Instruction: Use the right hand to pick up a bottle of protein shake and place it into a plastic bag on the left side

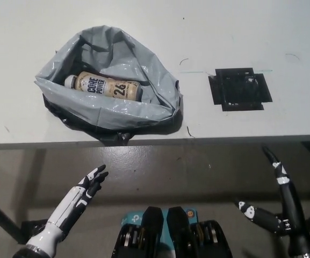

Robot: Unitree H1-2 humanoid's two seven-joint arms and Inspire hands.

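Note:
A cream protein shake bottle [103,86] with a white cap lies on its side inside the grey plastic bag [112,110], which sits open on the left part of the white table [240,27]. My black right hand [281,207] hangs open below the table's front edge at the lower right, holding nothing. At the lower left, also below the table edge, my white left hand [85,191] rests with its fingers apart and empty.
A black square mark [240,88] lies on the table to the right of the bag. The table's front edge [224,141] runs across the picture, with grey floor below it.

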